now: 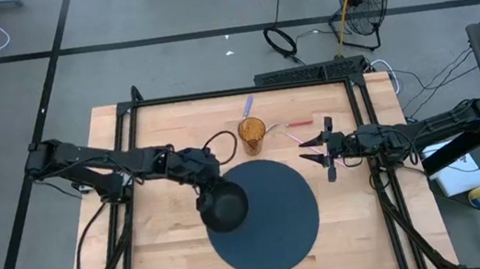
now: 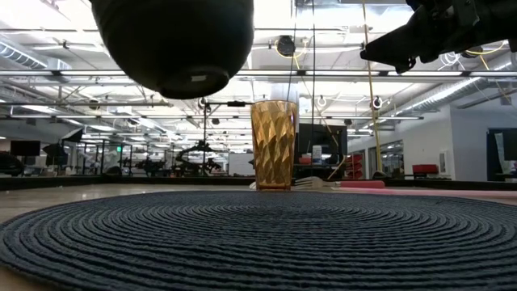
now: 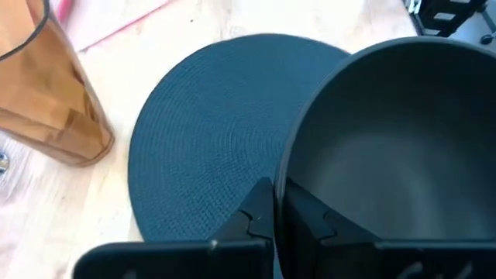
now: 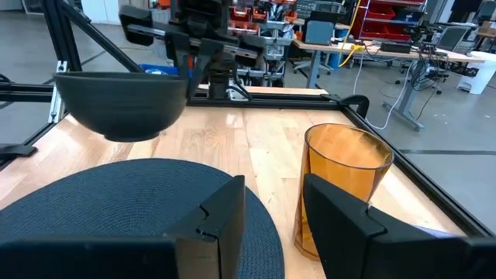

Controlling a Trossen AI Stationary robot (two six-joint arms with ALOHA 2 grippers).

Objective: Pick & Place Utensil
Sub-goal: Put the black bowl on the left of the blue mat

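Gripping a dark bowl (image 1: 224, 207) by its rim, the left gripper (image 3: 273, 209) is holding it in the air above the left part of the round mat (image 1: 281, 231). One finger is sitting inside the wall and one outside, clenched on the rim, so the bowl is hanging level with its mouth up; the low view is showing its underside clear of the weave. That grip is probably being used because the rim is the only thin edge two fingers can close on.

The right gripper (image 4: 271, 213) is waiting with its fingers spread and nothing between them, hovering over the wood just beside the mat's right edge and facing the amber cup (image 1: 252, 135). It is staying out of the bowl's way, it seems, while being near the things behind the mat.

The cup is standing upright on the table just past the mat's far edge. A purple-handled utensil (image 1: 248, 106) is lying behind it, and a pink-handled utensil (image 1: 298, 124) is lying to its right, both flat on the wood and well below either gripper. Neither utensil is being handled yet; judging from this, the bowl is being set on the mat as part of a place setting, with the utensils to follow.
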